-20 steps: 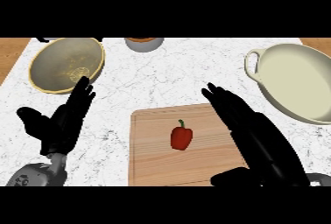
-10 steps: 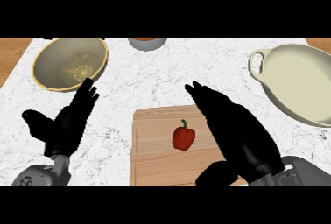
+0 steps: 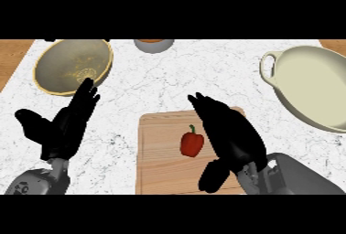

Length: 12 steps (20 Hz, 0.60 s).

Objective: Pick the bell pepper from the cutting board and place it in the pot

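A red bell pepper (image 3: pixel 192 143) with a green stem lies on the wooden cutting board (image 3: pixel 159 155) at the lower middle. My right hand (image 3: pixel 229 137) is open just to the pepper's right, fingers straight and pointing up-left over the board, thumb low near the board's front edge. It is beside the pepper, not round it. The cream pot (image 3: pixel 317 87) with a loop handle sits at the right edge. My left hand (image 3: pixel 64 125) rests open at the left, fingers up.
A tan bowl (image 3: pixel 73 65) stands at the back left, and a small grey bowl (image 3: pixel 154 44) at the back middle. Wooden counter shows past the marble top's corners.
My right hand has moved left across the board and now stands right next to the pepper. The left hand has barely shifted. The pepper has not moved.
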### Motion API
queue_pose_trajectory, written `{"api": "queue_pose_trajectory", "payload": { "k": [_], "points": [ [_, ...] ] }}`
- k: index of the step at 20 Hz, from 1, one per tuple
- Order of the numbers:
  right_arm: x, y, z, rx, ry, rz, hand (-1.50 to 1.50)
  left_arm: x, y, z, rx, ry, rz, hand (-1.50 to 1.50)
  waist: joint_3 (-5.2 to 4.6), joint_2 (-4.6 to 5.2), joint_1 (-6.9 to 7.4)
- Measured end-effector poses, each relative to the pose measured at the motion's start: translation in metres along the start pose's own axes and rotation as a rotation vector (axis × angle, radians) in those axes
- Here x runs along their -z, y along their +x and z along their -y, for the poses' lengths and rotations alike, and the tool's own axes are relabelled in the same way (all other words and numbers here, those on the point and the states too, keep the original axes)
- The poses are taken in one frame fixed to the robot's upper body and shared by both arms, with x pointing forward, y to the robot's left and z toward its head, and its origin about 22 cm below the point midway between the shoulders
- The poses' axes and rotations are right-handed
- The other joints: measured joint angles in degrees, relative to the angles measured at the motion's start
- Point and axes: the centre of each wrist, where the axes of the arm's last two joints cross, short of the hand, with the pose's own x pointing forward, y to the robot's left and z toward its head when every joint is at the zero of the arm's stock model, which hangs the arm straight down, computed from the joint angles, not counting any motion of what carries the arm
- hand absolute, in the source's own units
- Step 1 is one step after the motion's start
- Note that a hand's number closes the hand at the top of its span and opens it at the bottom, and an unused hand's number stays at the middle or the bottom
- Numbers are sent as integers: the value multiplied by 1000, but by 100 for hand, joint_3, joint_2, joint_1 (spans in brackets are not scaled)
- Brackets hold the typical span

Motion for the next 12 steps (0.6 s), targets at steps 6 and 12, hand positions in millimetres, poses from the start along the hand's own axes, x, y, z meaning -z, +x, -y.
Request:
{"api": "queue_pose_trajectory", "payload": {
  "k": [6,12],
  "points": [
    [12,-1,-19,-26,6,-45,-150,-1,4,7,4,3,7,0,3,5,-10],
    [8,5,-25,4,-24,-34,-150,4,4,2,-2,4,6,0,4,7,-21]
  ]
}}
